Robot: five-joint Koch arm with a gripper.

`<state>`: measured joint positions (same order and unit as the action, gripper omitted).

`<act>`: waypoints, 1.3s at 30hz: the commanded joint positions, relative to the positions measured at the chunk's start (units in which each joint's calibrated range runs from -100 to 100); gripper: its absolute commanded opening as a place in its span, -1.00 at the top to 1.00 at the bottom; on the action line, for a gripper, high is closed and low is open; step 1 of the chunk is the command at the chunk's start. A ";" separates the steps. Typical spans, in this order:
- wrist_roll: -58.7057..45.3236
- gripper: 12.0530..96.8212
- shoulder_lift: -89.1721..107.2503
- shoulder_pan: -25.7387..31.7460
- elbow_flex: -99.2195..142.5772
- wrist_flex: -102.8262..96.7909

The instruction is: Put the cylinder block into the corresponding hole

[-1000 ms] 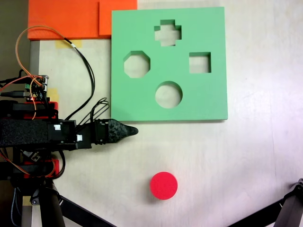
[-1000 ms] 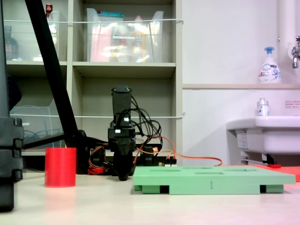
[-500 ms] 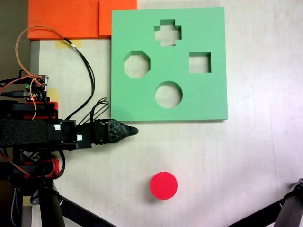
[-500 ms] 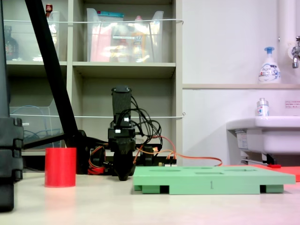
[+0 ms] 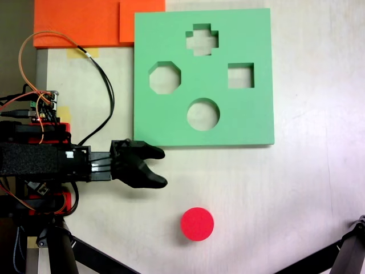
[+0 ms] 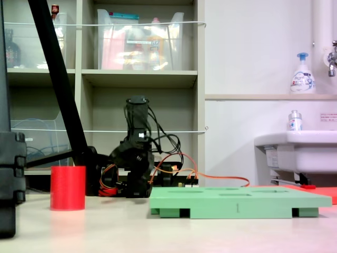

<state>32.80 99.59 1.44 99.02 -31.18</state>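
— Gripper (image 5: 161,168) status? Half a second ago its jaws were part open, one hiding the other from above.

— Jaws still part open, holding nothing, and turned toward the block (image 5: 197,224). Looks like preparation for a grasp.

— Block position?

— Upright on the desk (image 5: 296,188), near its bottom edge in the top-down view, apart from the gripper. The round hole (image 5: 203,114) in the board (image 5: 251,34) stays empty.

— Anything unclear?

— From the side, the arm is dark; its fingertips can't be separated there.

Arm low, fingers (image 5: 161,167) spread apart, empty.
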 commanded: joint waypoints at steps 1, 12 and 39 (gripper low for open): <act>6.98 0.05 0.41 -0.78 0.98 -10.27; 14.99 0.01 0.41 -5.52 -0.42 -12.39; 15.68 -0.91 -78.64 -11.18 -17.17 -68.82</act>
<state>48.18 22.16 -9.50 83.73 -91.58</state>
